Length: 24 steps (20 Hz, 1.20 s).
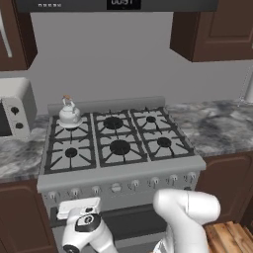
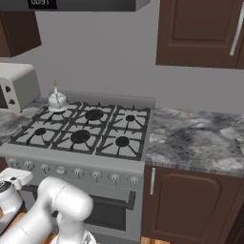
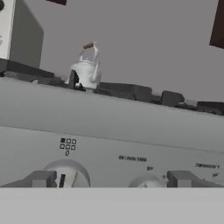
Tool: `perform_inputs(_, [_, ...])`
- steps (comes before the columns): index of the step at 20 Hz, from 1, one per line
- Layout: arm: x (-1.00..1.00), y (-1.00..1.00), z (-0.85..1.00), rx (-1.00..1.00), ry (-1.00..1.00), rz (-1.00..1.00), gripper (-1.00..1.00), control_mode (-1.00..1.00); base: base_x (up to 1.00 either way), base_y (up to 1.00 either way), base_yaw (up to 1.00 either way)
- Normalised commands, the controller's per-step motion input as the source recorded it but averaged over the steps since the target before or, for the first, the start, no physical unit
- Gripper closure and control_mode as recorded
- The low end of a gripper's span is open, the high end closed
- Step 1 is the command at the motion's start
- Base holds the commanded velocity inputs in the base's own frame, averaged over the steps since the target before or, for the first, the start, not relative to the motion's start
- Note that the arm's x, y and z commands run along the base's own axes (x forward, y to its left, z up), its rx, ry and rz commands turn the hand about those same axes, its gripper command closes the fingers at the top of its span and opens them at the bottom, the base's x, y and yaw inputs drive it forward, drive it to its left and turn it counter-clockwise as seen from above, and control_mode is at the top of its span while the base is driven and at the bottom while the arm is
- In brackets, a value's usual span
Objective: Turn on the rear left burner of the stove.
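The stove point(image 1: 118, 173) is a wide steel range with six black burners. A white kettle point(image 1: 69, 114) stands on the rear left burner point(image 1: 81, 129), hiding its cap; the same kettle point(image 2: 57, 100) appears in the right base view. My gripper point(image 3: 111, 179) is low, close to the stove's knob panel at its left end, and open. Its fingertips point(image 3: 41, 178) stand far apart with nothing held. One silver knob point(image 3: 65, 173) sits just inside the left fingertip, under a small burner diagram point(image 3: 68, 144). A second knob point(image 3: 146, 180) sits inside the right tip. My white hand point(image 1: 78, 207) hangs below the knob row point(image 1: 116, 188).
A white toaster oven point(image 1: 15, 108) stands on the counter left of the stove. Marbled counter point(image 1: 217, 123) runs to the right, over brown cabinet doors point(image 2: 190, 205). The dark oven door point(image 2: 107, 209) is below the knobs. My own arm point(image 1: 185, 212) rises at the front.
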Motion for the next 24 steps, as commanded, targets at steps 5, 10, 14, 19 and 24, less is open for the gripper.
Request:
perform_inputs(5, [0.35,0.34,-0.34,0.00,0.00,0.00,-1.00,-1.00,0.00,0.00,0.00])
perform_inputs(10, [0.30,0.32,-0.38,0.00,0.00,0.00,-1.00,-1.00,0.00,0.00,0.00])
perform_inputs(14, [0.36,0.23,-0.33,0.00,0.00,0.00,-1.00,-1.00,0.00,0.00,0.00])
perform_inputs(19, [0.39,0.14,-0.26,0.00,0.00,0.00,-1.00,-1.00,0.00,0.00,0.00])
perform_inputs(24, [0.23,0.06,-0.19,0.00,0.00,0.00,1.00,-1.00,0.00,0.00,0.00])
